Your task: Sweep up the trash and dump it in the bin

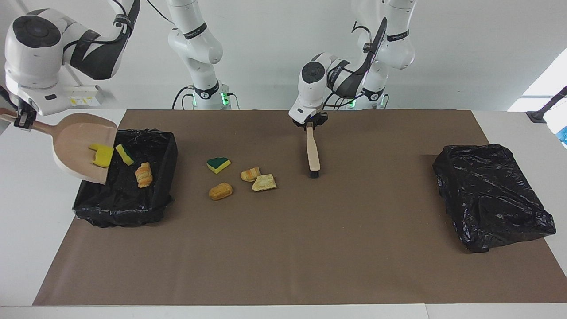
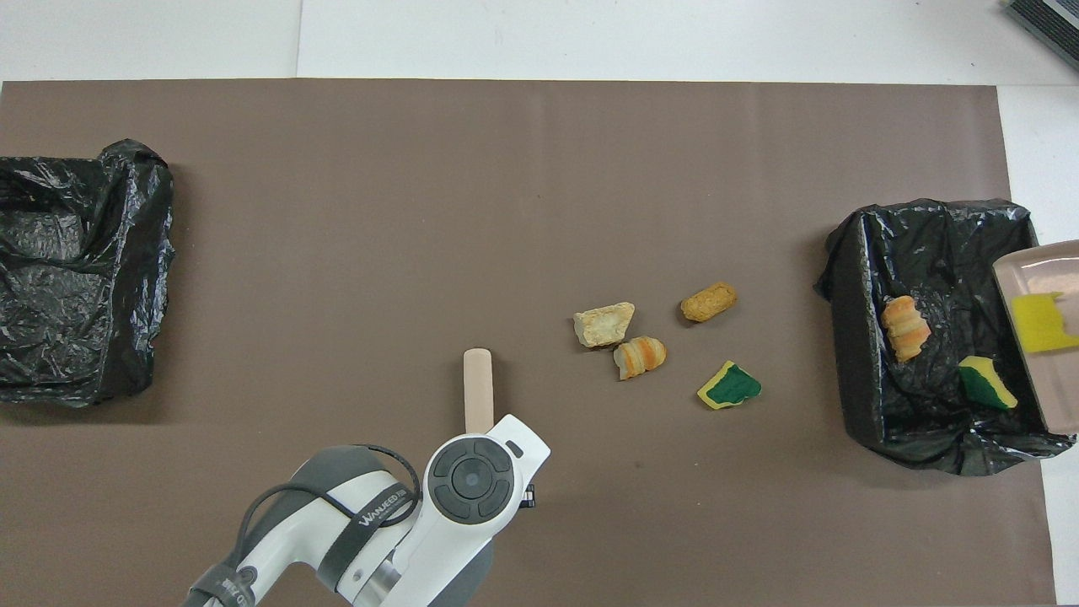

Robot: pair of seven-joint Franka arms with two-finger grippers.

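While the dustpan (image 1: 75, 137) (image 2: 1054, 379) is held tilted over the bin (image 1: 166, 150) (image 2: 851, 337), one yellow scrap (image 1: 102, 155) (image 2: 1041, 322) is seen lying on its sloping floor, close to the lip. Two pieces of trash are found inside that bin: an orange-striped scrap (image 1: 143, 174) (image 2: 905, 327) and, at four o'clock from it in the overhead view (twelve pointing away from the robots), a yellow scrap with a green face (image 1: 125, 154) (image 2: 986, 382).

Four more scraps are left on the brown mat (image 1: 354, 243) (image 2: 506, 185), between the bin and the brush. A tan scrap (image 1: 264, 182) (image 2: 603, 324) is touched, or nearly so, at its five o'clock by a striped scrap (image 1: 250, 174) (image 2: 641, 357). An orange scrap (image 1: 220, 191) (image 2: 708, 301) is placed near, at two o'clock of the striped one, and a green-topped scrap (image 1: 218, 165) (image 2: 729, 384) at four o'clock.

The dustpan's handle is clamped in the right gripper (image 1: 22, 118), raised at the right arm's end of the table. The brush (image 1: 313, 153) (image 2: 477, 389) is stood slanted, bristles on the mat, its handle end at the left gripper (image 1: 310, 125); whether it is gripped cannot be told.

A second black-lined bin (image 1: 491, 195) (image 2: 67, 270) is set at nine o'clock on the mat.
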